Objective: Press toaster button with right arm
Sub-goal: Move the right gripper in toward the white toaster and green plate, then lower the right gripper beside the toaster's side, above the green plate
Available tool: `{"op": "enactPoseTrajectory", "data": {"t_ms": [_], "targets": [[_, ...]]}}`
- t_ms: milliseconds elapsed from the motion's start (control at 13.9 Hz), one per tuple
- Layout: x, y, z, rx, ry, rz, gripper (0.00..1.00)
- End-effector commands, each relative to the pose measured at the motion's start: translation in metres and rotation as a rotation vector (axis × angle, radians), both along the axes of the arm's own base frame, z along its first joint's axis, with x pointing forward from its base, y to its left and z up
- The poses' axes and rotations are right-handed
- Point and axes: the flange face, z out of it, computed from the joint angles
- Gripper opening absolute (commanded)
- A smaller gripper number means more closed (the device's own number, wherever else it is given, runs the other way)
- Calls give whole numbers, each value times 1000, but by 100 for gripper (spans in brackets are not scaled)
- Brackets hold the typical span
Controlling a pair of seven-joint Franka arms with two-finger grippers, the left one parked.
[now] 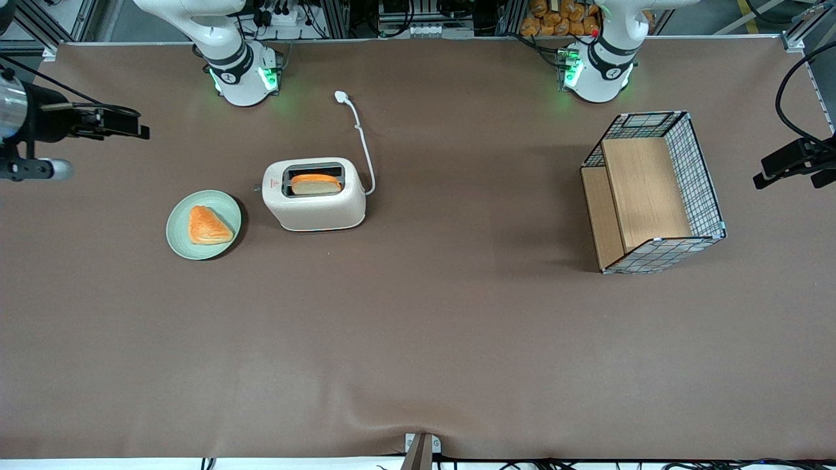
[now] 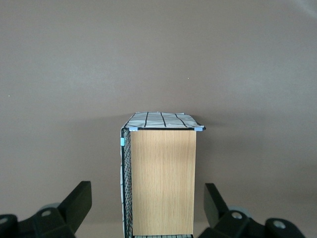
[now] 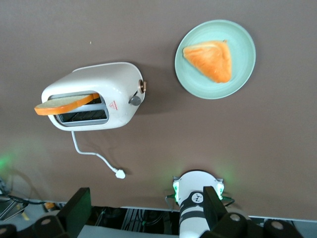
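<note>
The toaster [image 1: 315,196] looks like smooth cream plastic with a soft sheen, its button [image 3: 134,100] a dull grey nub, and its cord [image 1: 363,140] smooth white. The counter [image 1: 418,339] is covered in matt brown cloth; the plate [image 1: 204,224] is smooth, pale green and faintly glossy. The basket [image 1: 655,190] is black wire mesh around matt wood-grain panels, and the gripper [image 3: 145,208], high above the counter, has matt black plastic jaws.

A brown table [image 1: 418,339] carries the toaster [image 1: 315,196], beside it a green plate [image 1: 204,224], and a wire basket [image 1: 655,190] toward the parked arm's end. The gripper [image 1: 140,130] hangs above the working arm's end.
</note>
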Motion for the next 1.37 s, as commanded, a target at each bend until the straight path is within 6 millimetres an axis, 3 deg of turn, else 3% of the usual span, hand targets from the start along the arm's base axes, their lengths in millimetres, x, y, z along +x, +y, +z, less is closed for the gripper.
{"op": "enactPoseTrajectory", "data": {"t_ms": [0,287,431,503,575,1006,1293], "targets": [[-8,19,-11,43,41,0,100],[-7,28,-21,54,59,14,100],[-7,36,-31,53,62,25,32],[-7,43,-36,53,66,36,7],[-7,50,-39,52,68,48,0],[-3,80,-100,54,21,60,0],[-5,86,-131,100,12,18,0]]}}
